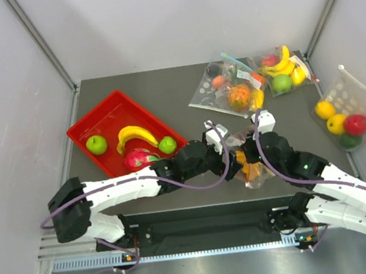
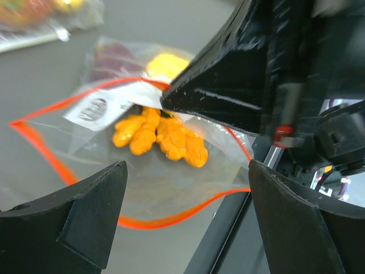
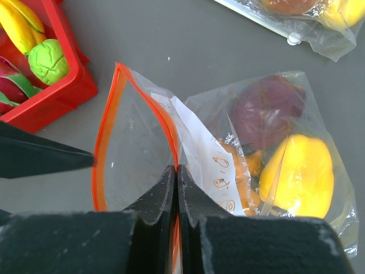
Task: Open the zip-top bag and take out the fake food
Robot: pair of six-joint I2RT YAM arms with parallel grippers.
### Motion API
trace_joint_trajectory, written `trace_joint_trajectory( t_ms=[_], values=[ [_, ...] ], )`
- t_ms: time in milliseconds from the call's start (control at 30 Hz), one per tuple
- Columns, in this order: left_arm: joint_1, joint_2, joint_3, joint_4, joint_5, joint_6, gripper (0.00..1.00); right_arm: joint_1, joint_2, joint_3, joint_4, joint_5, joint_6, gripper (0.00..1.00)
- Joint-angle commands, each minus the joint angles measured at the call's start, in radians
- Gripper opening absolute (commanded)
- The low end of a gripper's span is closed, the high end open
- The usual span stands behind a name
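Observation:
The zip-top bag point(image 1: 256, 171) lies at the table's near edge, its orange-red zip mouth point(image 2: 85, 188) gaping wide. Inside are orange segment pieces point(image 2: 162, 137), a yellow piece point(image 3: 299, 165) and a dark purple piece point(image 3: 265, 105), behind the white label point(image 2: 105, 105). My right gripper point(image 3: 177, 168) is shut on one lip of the zip strip and holds it up. My left gripper point(image 2: 188, 171) is open and empty, its jaws spread just in front of the mouth, not touching it. A green apple and a green cabbage lie in the red tray point(image 1: 95, 124).
The red tray at left also holds a banana point(image 1: 135, 134) and a pink dragon fruit point(image 1: 138, 159). At the back stand a clear bag with a pale blue zip point(image 1: 227, 86) and a bag with bananas point(image 1: 281, 69). Another fruit bag point(image 1: 349, 111) is at the right edge.

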Motion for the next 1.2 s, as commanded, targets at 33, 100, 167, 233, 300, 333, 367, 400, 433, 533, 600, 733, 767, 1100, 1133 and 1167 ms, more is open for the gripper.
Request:
trace_joint_trajectory(
  t_ms=[33, 100, 167, 233, 300, 333, 367, 400, 433, 533, 600, 733, 767, 1100, 1133, 1167],
  values=[
    [-0.001, 0.095, 0.060, 0.065, 0.028, -0.008, 0.88, -0.012, -0.028, -0.008, -0.005, 0.011, 0.017, 0.00],
    [-0.001, 0.123, 0.072, 0.064, 0.015, -0.006, 0.87, -0.011, -0.041, -0.008, -0.011, 0.014, 0.017, 0.00],
    [0.001, 0.134, 0.066, 0.076, -0.001, -0.005, 0.85, -0.011, -0.048, -0.008, -0.017, 0.014, 0.019, 0.00],
    [0.001, 0.151, 0.061, 0.084, -0.015, 0.002, 0.84, -0.012, -0.056, -0.011, -0.022, 0.011, 0.022, 0.00],
    [0.007, 0.171, 0.061, 0.090, -0.031, 0.003, 0.83, -0.012, -0.059, -0.012, -0.022, 0.009, 0.020, 0.00],
    [0.010, 0.180, 0.058, 0.100, -0.035, 0.003, 0.82, -0.012, -0.062, -0.015, -0.022, 0.003, 0.022, 0.00],
    [0.014, 0.189, 0.060, 0.119, -0.024, -0.001, 0.81, -0.012, -0.059, -0.017, -0.019, 0.000, 0.022, 0.00],
    [0.021, 0.218, 0.064, 0.122, -0.024, -0.008, 0.80, -0.012, -0.058, -0.019, -0.016, -0.003, 0.023, 0.00],
    [0.024, 0.240, 0.083, 0.124, -0.025, -0.006, 0.80, -0.011, -0.058, -0.025, -0.011, -0.008, 0.023, 0.00],
    [0.024, 0.319, 0.135, 0.105, -0.021, 0.009, 0.79, -0.012, -0.050, -0.032, 0.005, -0.025, 0.025, 0.00],
    [0.024, 0.361, 0.143, 0.133, -0.013, 0.008, 0.80, -0.012, -0.047, -0.035, 0.015, -0.037, 0.026, 0.00],
    [0.024, 0.407, 0.153, 0.166, -0.047, 0.021, 0.83, -0.012, -0.050, -0.046, 0.028, -0.055, 0.025, 0.00],
    [0.024, 0.422, 0.158, 0.168, -0.053, 0.031, 0.84, -0.012, -0.050, -0.048, 0.029, -0.057, 0.026, 0.00],
    [0.024, 0.505, 0.150, 0.219, -0.033, 0.141, 0.83, -0.012, -0.061, -0.063, 0.030, -0.059, 0.028, 0.00],
    [0.024, 0.514, 0.152, 0.217, -0.033, 0.146, 0.83, -0.012, -0.059, -0.063, 0.033, -0.059, 0.029, 0.00],
    [0.024, 0.528, 0.153, 0.219, -0.027, 0.150, 0.81, -0.011, -0.061, -0.063, 0.035, -0.059, 0.028, 0.00]
  ],
)
